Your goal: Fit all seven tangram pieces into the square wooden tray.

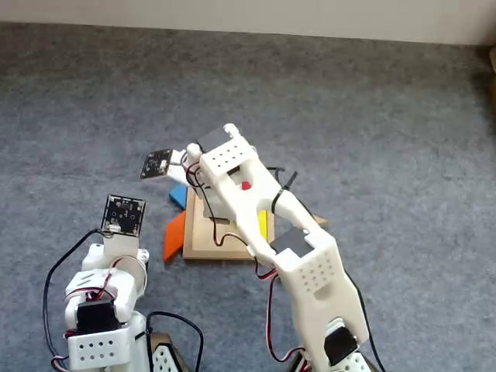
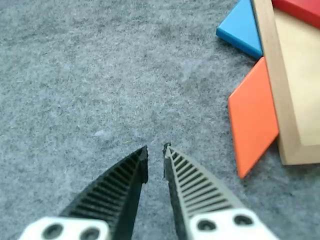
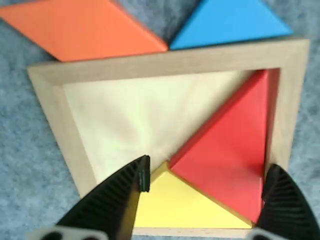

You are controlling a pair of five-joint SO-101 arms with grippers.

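The right arm (image 1: 232, 167) is extended over the square wooden tray (image 1: 208, 249). The step in hand looks like seating pieces, best done by pushing each one flush into a corner so the bare floor is left usable. At near left, the left gripper (image 2: 155, 150) hovers almost closed over grey carpet (image 2: 75, 75), with an orange parallelogram (image 2: 252, 117) and a blue triangle (image 2: 242, 27) just beside the tray's left rim. The right gripper (image 3: 207, 175) hangs wide open above the tray, which holds a red triangle (image 3: 230, 145) and a yellow triangle (image 3: 185, 207), their edges touching.
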